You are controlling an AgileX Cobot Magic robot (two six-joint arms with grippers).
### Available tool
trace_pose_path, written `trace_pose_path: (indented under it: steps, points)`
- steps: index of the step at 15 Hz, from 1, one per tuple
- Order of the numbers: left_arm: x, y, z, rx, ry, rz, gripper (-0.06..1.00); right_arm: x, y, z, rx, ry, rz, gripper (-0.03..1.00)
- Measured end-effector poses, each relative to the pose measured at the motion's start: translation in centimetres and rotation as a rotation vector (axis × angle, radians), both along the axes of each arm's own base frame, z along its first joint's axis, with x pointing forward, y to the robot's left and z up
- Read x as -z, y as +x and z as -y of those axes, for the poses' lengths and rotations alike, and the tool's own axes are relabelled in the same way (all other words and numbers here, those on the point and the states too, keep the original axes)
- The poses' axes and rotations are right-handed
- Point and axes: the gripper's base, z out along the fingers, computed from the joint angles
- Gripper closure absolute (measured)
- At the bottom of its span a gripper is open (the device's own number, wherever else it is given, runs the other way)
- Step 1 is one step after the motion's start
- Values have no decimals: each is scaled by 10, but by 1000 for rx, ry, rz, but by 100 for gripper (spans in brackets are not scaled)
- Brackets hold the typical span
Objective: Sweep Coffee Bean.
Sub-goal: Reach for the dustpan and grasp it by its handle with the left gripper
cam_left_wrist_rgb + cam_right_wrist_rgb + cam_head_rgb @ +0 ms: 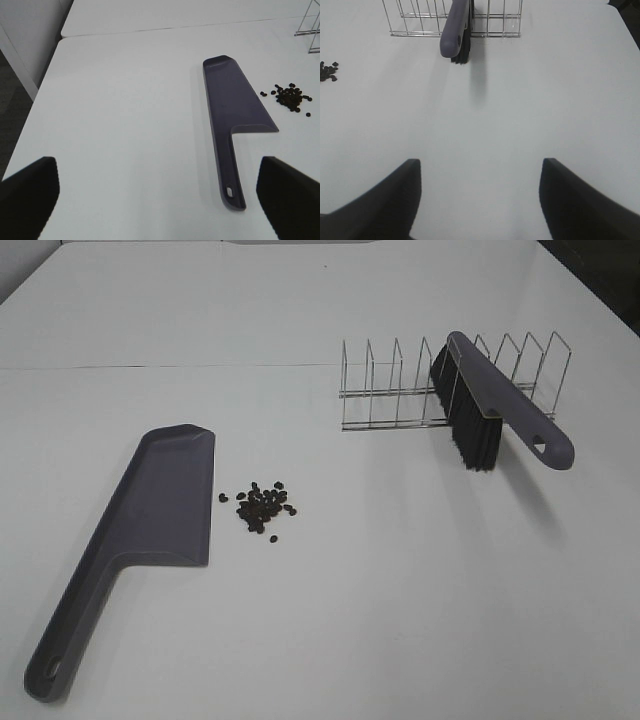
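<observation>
A: From the high camera we are seeing the coffee bean [262, 507] pile lying loose on the white table [400, 620], just beside the right edge of the dustpan [165, 495]. No bean is lying on the pan, so we are judging the sweeping as not yet begun.

B: Agreed. The brush [490, 410] is leaning in the wire rack [385, 390], well apart from the beans, with bristles down and the handle end toward the near right. Neither arm is showing here.

A: The pile is pointing nowhere; it is spreading a little wider across the view than in depth. The dustpan is running its long axis from the handle at the near left to the far tip.

B: In the left wrist view the left gripper [160, 200] is standing wide apart and holding nothing. The beans are lying beyond the pan's long straight side, near it but not touching.

A: In the right wrist view the right gripper [480, 200] is only partly open and empty. The brush handle is pointing toward it from the rack.

B: So we are thinking everything is left: taking both tools and pushing the beans onto the pan.
</observation>
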Motion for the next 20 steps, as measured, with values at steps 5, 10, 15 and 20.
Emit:
trace_pose_path:
  steps: [5,10,15,20]
  points:
    - [-39,44,-1,-23,-48,-305,-4,0,0,0,0,0,0,38]
    - [-51,114,-3,-31,-67,-524,-4,0,0,0,0,0,0,38]
    - [-20,162,0,1,-76,-763,-4,0,0,0,0,0,0,38]
    - [21,190,47,43,23,-932,-4,0,0,0,0,0,0,38]
